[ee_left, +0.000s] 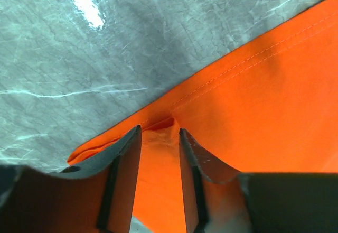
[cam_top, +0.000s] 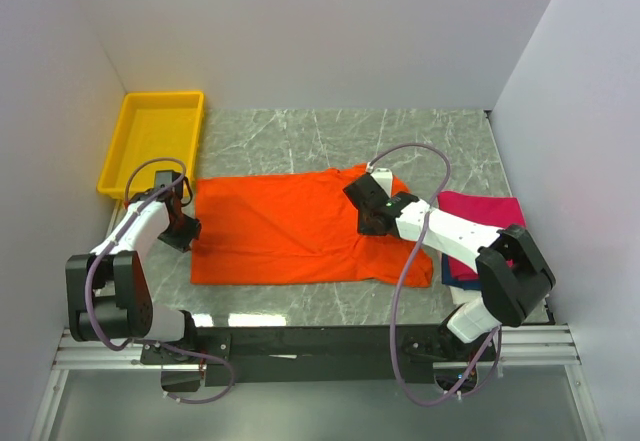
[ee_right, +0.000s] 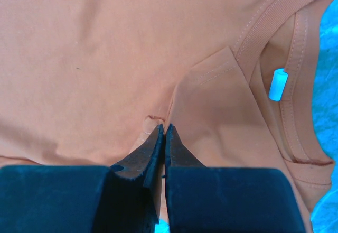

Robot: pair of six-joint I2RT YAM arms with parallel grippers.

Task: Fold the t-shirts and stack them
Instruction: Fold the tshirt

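One orange t-shirt (cam_top: 290, 226) lies spread flat across the middle of the table (cam_top: 300, 131), collar (ee_right: 274, 16) to the right and hem to the left. A pink t-shirt (cam_top: 485, 206) and a navy t-shirt (cam_top: 458, 283) are piled at the right edge, partly under the right arm.

The step in hand looks like a fold of the orange shirt. To do it well, the robot would want a firm hold at both ends before lifting. It should raise the cloth just enough to clear the table and carry it over evenly, so the edges meet square and no crease is dragged in.

The right gripper (ee_right: 163, 130) is clenched, with its tips together on a small pinch of orange cloth just beside the collar. A wrinkle runs up to the tips. The left gripper (ee_left: 158, 130) sits at the hem with its fingers part-way apart. A little pucker of the hem lies between them, but nothing shows it squeezed, so that end probably needs a fresh, deeper bite first.
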